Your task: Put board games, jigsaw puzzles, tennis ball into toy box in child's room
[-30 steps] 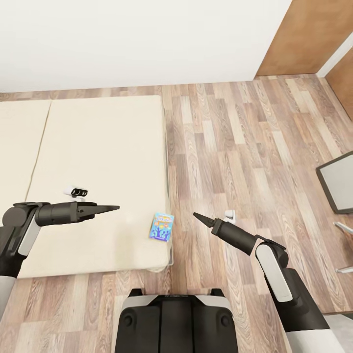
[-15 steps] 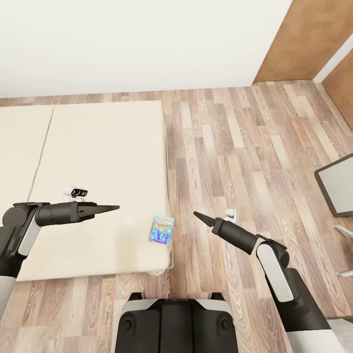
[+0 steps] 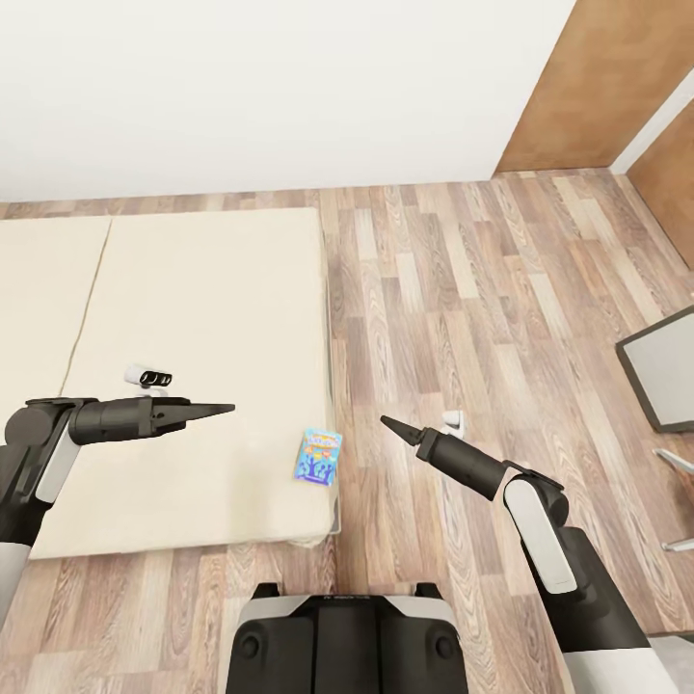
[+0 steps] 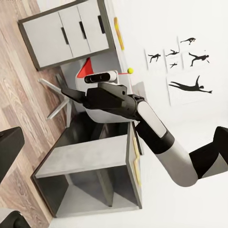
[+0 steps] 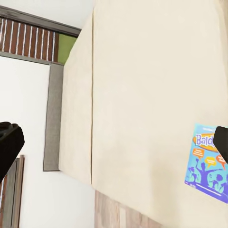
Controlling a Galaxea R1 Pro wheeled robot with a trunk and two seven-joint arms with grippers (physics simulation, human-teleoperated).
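The small blue board game [image 3: 318,457] lies flat on the beige bed [image 3: 202,318], close to the mattress's near right corner. In the right wrist view the same blue board game [image 5: 206,161] sits on the bed [image 5: 142,95]. My left gripper [image 3: 220,410] hovers over the mattress, left of the game, open and holding nothing. My right gripper [image 3: 391,425] hangs over the wood floor just right of the game, open and empty too. A small yellow-green tennis ball [image 4: 130,71] shows far off in the left wrist view, behind my right arm.
Wood floor [image 3: 463,289] runs right of the bed up to a white wall [image 3: 270,87] and a brown door panel [image 3: 617,87]. A grey furniture corner [image 3: 665,371] and chair legs sit at the right edge. A grey headboard [image 5: 52,118] ends the bed.
The whole head view has shifted: bed, game and floor sit slightly lower in the picture and more wall shows. Both arms hold the same pose.
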